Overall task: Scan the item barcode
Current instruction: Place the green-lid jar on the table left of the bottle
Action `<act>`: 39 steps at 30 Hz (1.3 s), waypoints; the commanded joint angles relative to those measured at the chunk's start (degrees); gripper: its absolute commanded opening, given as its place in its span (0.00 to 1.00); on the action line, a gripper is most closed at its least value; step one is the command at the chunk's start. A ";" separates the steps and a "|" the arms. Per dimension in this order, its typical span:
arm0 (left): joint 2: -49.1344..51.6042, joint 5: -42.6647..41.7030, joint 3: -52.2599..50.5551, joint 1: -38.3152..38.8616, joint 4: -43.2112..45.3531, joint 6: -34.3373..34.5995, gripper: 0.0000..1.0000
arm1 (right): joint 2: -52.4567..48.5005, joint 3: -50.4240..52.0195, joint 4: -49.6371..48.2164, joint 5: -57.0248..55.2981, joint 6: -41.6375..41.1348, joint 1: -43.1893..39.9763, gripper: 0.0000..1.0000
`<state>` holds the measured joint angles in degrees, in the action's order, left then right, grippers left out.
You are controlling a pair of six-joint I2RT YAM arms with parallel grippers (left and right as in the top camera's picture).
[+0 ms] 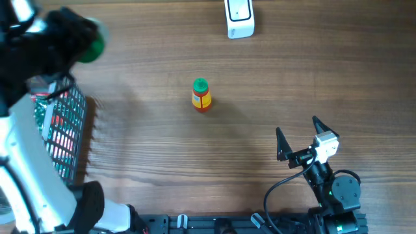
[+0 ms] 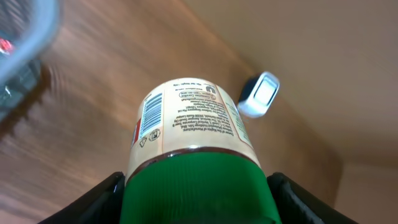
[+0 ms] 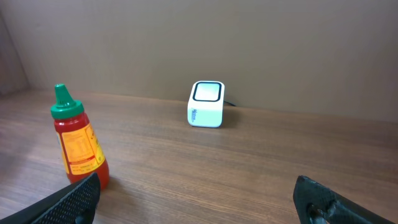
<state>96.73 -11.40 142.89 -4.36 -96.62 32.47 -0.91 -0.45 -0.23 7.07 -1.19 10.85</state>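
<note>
My left gripper point(image 2: 198, 194) is shut on the green lid of a jar point(image 2: 186, 127) with a cream label, held in the air. The jar's barcode point(image 2: 151, 112) faces up and left in the left wrist view. From overhead, the green lid point(image 1: 96, 47) shows at the far left, in my left gripper point(image 1: 88, 40). The white scanner point(image 1: 239, 18) stands at the table's far edge, also seen beyond the jar as a scanner point(image 2: 261, 94) and ahead as a scanner point(image 3: 206, 104). My right gripper point(image 1: 300, 136) stands open and empty near the front right, jaws wide point(image 3: 199, 199).
A red sauce bottle point(image 1: 201, 95) with a green cap stands upright mid-table, left of the right gripper's view as bottle point(image 3: 78, 140). A wire basket point(image 1: 62, 130) with packaged goods sits at the left edge, under the left arm.
</note>
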 commanded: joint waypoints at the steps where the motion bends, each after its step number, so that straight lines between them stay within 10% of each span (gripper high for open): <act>1: 1.66 3.61 -2.12 6.84 0.13 1.44 0.63 | 0.11 0.13 -0.15 0.39 0.11 0.22 1.00; 12: 2.29 8.70 -27.76 15.45 2.01 8.85 0.61 | 0.11 0.13 -0.15 0.39 0.09 0.22 1.00; 25: 5.88 7.04 -63.87 21.14 35.15 24.59 0.63 | 0.11 0.13 -0.15 0.39 0.09 0.22 1.00; 34: 7.82 7.89 -65.20 20.79 39.80 24.72 1.00 | 0.11 0.11 -0.15 0.39 0.09 0.22 1.00; 39: 3.58 11.39 -54.10 18.23 32.70 19.98 1.00 | 0.11 0.13 -0.15 0.39 0.09 0.22 1.00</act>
<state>104.57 -4.03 80.49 15.79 -60.86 55.70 -0.91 -0.45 -0.23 7.05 -1.19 10.85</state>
